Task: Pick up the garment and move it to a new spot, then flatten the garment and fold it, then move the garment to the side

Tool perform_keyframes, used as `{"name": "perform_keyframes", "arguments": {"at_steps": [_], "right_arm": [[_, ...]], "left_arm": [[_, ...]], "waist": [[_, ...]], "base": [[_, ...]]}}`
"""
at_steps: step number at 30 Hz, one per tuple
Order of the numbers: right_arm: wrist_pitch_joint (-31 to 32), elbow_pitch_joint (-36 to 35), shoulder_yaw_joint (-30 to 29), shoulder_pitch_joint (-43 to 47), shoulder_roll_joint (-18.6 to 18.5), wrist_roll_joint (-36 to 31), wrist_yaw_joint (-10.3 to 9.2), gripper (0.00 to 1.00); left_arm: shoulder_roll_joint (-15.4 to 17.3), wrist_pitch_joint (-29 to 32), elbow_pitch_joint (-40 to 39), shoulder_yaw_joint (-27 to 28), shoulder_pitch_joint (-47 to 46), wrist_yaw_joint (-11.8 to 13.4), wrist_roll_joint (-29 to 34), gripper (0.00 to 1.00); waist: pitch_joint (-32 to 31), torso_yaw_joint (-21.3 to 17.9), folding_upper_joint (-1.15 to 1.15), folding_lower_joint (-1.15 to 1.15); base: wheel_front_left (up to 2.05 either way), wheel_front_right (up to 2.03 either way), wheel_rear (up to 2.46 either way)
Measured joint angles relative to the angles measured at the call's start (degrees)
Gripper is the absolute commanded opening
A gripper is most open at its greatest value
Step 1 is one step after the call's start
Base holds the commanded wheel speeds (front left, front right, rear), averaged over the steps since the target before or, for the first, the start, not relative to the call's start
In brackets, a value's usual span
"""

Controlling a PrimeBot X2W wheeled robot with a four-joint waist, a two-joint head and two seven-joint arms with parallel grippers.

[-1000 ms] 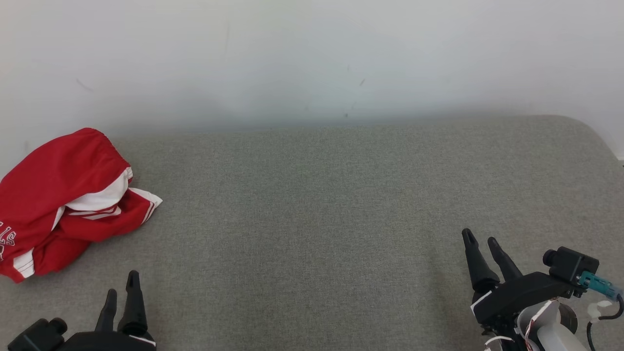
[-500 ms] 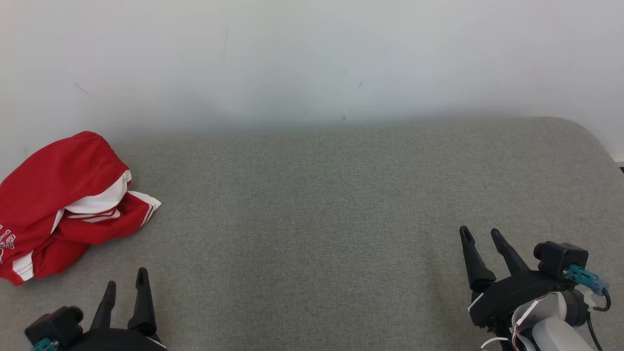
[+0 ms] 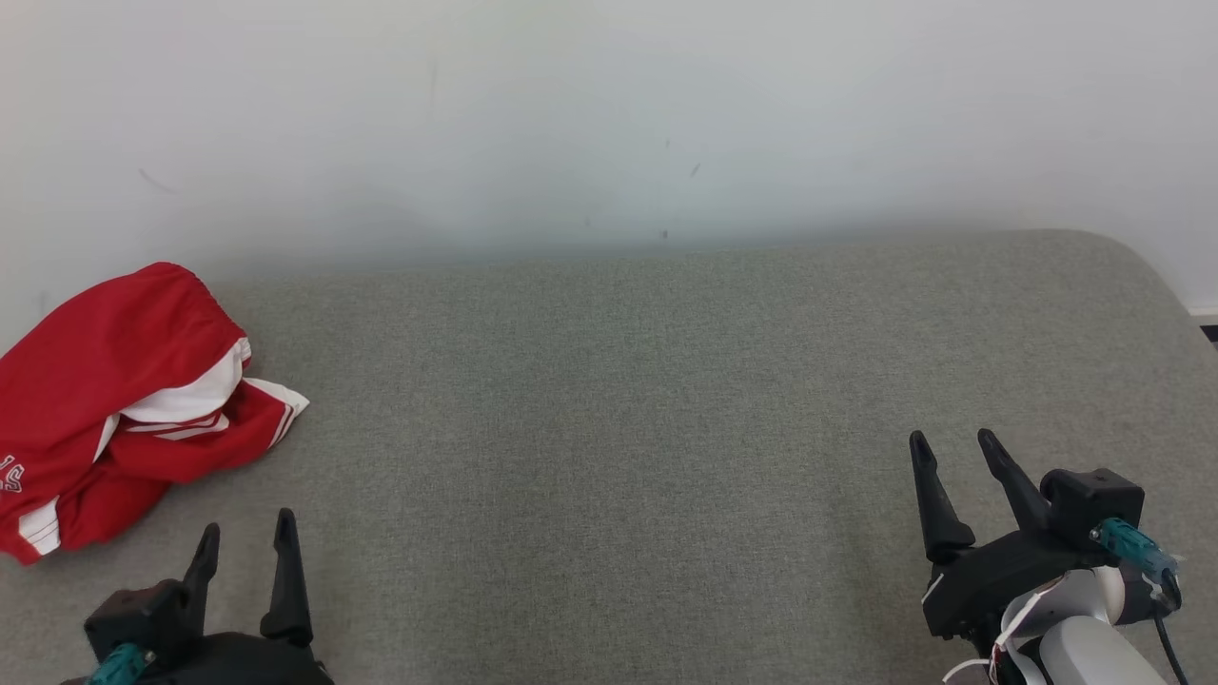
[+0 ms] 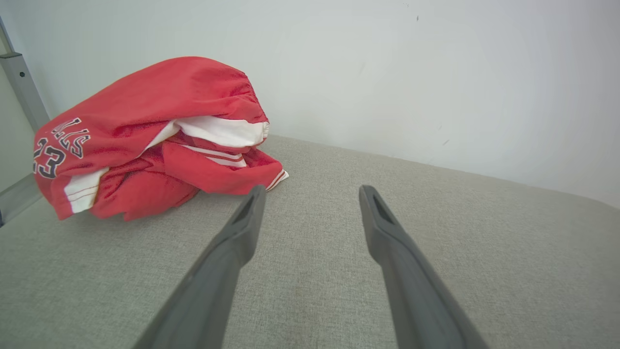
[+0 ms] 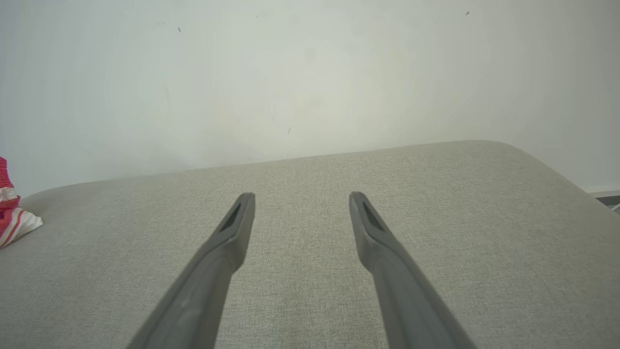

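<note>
The garment point(image 3: 124, 400), red with white trim and striped hems, lies in a crumpled heap ahead of the left jaws and off to their left, on the table point(image 3: 618, 428) and up against the white wall point(image 3: 609, 114). In the left wrist view the garment point(image 4: 145, 131) shows dark lettering and the number 23 on its left flank, and one striped hem corner reaches out toward the left-hand tip of these jaws without touching it. A grey metal post point(image 4: 19, 82) stands beyond the heap, further left.

The left jaws stand wide apart with nothing between them, pointing across the table's grey fabric toward the wall.

Between the two pairs of jaws the table is bare cloth.

The right jaws are likewise spread wide and hold nothing; ahead of them the fabric runs to the table's rounded far corner. The garment point(image 5: 14, 218) is well apart from them, far to their left.
</note>
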Motion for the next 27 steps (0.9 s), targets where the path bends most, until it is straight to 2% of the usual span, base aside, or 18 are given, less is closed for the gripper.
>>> {"name": "perform_keyframes", "arguments": {"at_steps": [11, 27], "right_arm": [[-0.57, -0.97, 0.1, -0.01, -0.47, -7.95, -1.49, 1.0], [0.54, -1.69, -2.88, 0.16, 0.03, -8.48, -1.49, 1.0]], "left_arm": [[2.48, 0.09, -2.47, -3.2, 0.74, 1.45, 10.72, 1.0], [2.54, 1.99, -5.76, -2.33, 1.24, 1.46, 10.65, 1.0]], "waist": [[0.02, -0.31, 0.0, 0.0], [0.04, -0.11, 0.0, 0.0]], "base": [[0.0, 0.0, 0.0], [0.0, 0.0, 0.0]]}}
